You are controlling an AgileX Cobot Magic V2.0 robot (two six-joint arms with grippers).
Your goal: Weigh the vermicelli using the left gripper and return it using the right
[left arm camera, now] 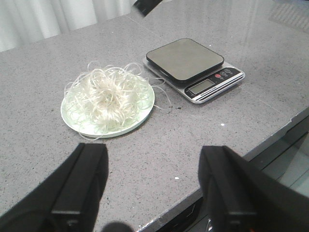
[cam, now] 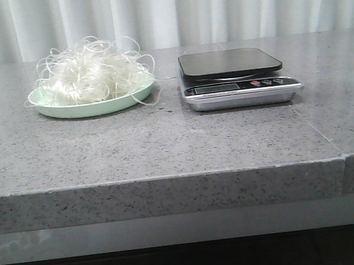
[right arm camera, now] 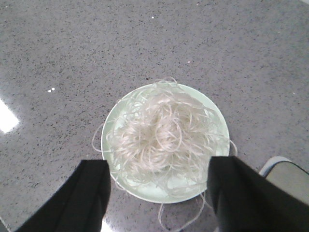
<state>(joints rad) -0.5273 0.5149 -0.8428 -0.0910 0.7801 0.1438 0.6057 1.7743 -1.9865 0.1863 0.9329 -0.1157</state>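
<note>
Vermicelli point(cam: 91, 72) heaped on mint-green plate point(cam: 67, 110) beside scale point(cam: 238, 78), its writing unreadable; both jaws spread, empty.

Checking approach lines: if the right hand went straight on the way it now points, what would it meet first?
Most likely the vermicelli, heaped on the mint-green plate. The right hand is open, its fingers framing the clump. How far above it is can't be judged.

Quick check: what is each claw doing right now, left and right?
Left claw: open, holding nothing, short of the noodles.
Right claw: open, holding nothing, above the plate of noodles.
</note>
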